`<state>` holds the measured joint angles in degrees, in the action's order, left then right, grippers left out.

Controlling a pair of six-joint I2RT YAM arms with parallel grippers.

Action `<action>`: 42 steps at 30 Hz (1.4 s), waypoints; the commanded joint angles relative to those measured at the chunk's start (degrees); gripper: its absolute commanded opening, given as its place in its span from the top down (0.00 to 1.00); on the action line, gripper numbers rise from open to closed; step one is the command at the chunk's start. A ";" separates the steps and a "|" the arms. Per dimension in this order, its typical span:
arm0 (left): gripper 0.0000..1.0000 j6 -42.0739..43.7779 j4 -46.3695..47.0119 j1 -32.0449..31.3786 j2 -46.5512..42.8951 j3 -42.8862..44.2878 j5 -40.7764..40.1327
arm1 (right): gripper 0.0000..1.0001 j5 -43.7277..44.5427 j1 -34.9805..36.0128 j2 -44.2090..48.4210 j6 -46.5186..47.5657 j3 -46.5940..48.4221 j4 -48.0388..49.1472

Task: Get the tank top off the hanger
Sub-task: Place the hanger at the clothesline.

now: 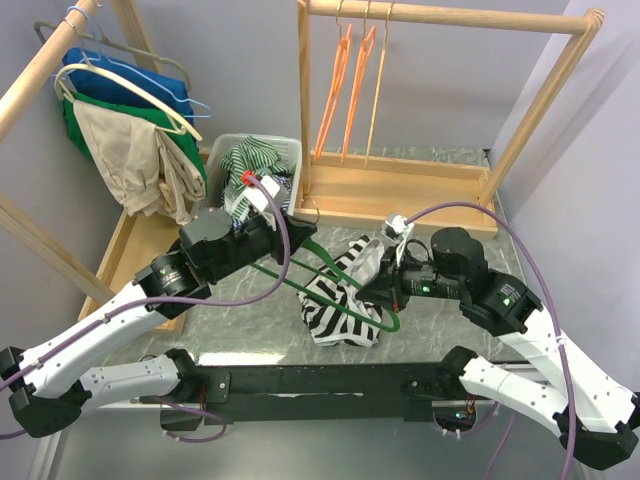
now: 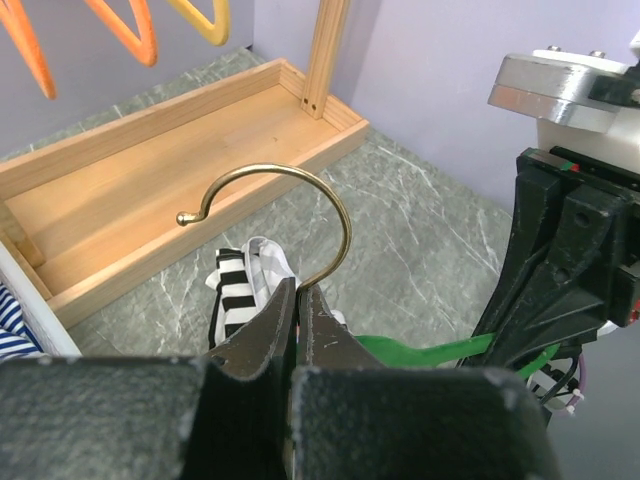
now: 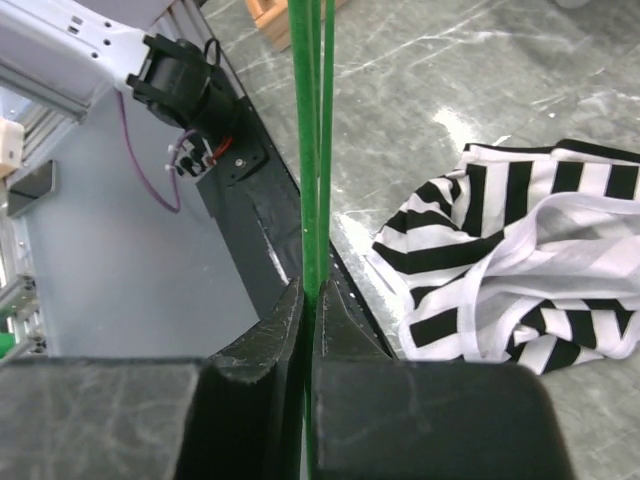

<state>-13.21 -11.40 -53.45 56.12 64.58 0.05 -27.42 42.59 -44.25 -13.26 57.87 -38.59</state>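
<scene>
Viewing from the top camera first: the left gripper is pinched shut on the neck of the green hanger, just under its brass hook. The right gripper is clamped on the hanger's far shoulder. The hanger runs slanted between the two arms above the marble table. The black-and-white striped tank top lies crumpled on the table under the hanger's right half. I cannot tell whether any strap is looped over the wire. Behind stand a wooden rack with orange hangers and a basket of clothes.

Left wrist: fingers are closed tight on the base of the hook, which stands upright. Striped fabric bunches just beyond the fingertips; the green wire leads off right toward the other arm.

Right wrist: fingers are shut on the two green wires where they converge. The tank top rests on the marble to the right, apart from the wire in this view.
</scene>
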 commanded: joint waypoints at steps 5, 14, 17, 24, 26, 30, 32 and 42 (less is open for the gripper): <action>0.89 -1.11 2.96 0.10 0.04 0.81 -2.25 | 1.00 5.26 -0.14 1.09 -1.86 2.69 -0.26; 0.11 -2.08 2.00 0.10 -1.71 -0.24 -5.85 | 1.00 16.42 -0.14 4.08 -6.87 1.29 -3.32; 0.02 -2.61 1.56 0.10 -3.20 -1.12 -8.66 | 1.00 21.26 -0.14 4.52 -8.36 0.93 -5.70; 0.04 -3.57 -1.43 0.19 -5.05 -2.17 -12.88 | 1.00 32.68 -0.14 3.03 -13.02 2.95 -14.75; 0.04 -3.92 -2.05 0.10 -4.88 -2.35 -13.76 | 1.00 36.28 -0.22 2.68 -14.60 4.53 -17.48; 0.04 -5.15 -3.27 0.19 -4.18 -2.53 -15.96 | 1.00 45.86 -0.49 0.40 -16.80 9.88 -21.08; 0.04 -6.55 -3.89 0.19 -3.13 -2.53 -18.06 | 1.00 49.12 -1.01 -1.70 -16.72 13.58 -20.74; 0.04 -11.92 -3.02 0.10 0.57 -5.86 -15.61 | 1.00 52.65 -6.98 -14.45 -8.55 33.35 -16.26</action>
<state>-21.98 -15.97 -53.34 56.99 60.29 -16.36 22.46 38.76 -53.65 -26.33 83.44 -59.48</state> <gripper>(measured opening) 0.966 0.039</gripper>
